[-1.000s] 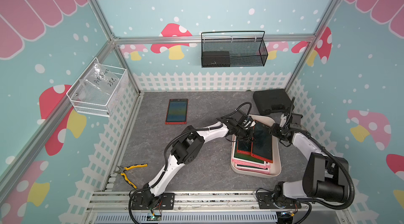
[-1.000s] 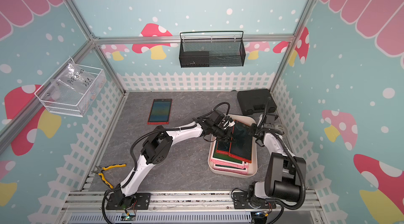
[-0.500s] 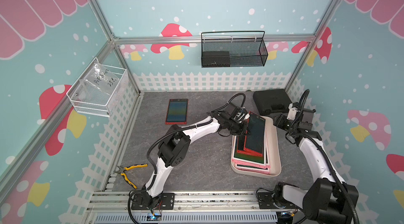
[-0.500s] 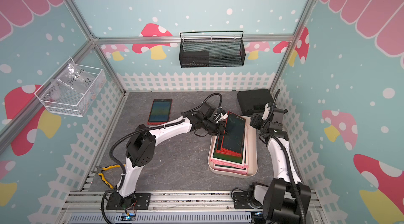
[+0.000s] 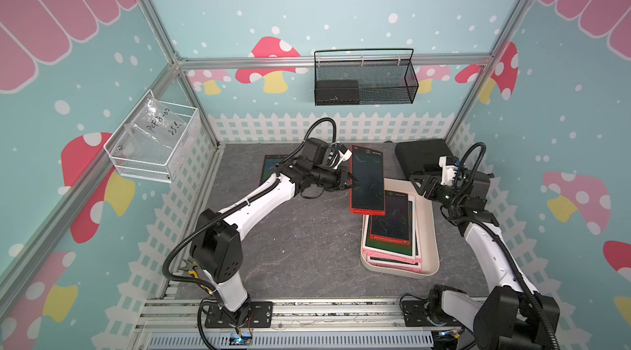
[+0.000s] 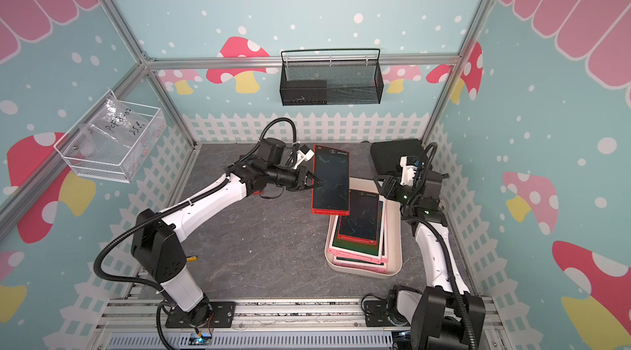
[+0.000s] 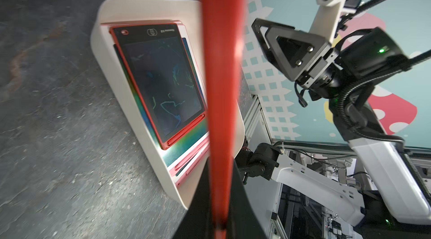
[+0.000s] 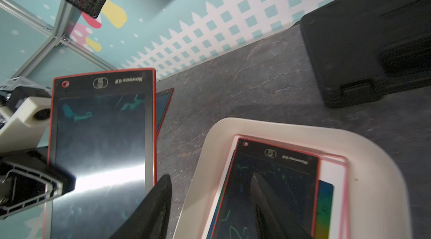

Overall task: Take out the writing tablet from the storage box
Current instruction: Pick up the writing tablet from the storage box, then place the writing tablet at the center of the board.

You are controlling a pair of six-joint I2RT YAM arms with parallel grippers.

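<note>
Fingers [image 8: 154,202] of the right gripper [image 5: 416,186] hover apart and empty by the far right corner of the storage box [image 5: 434,242], which holds a stack of tablets [image 5: 391,225]. Beyond, the fingers [image 7: 198,207] of the left gripper [image 5: 352,181] clamp the long edge of the red-framed writing tablet [image 5: 368,177], raised clear of the stack over the box's far end. Farther back on the tabletop [image 5: 307,228] lie a second red tablet [image 5: 268,169] and a black hard case [image 5: 421,157].

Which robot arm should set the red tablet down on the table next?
Left. The left gripper is shut on the red writing tablet and holds it up off the stack in the storage box. The right gripper is open, holds nothing, and hovers by the box's far end.
</note>
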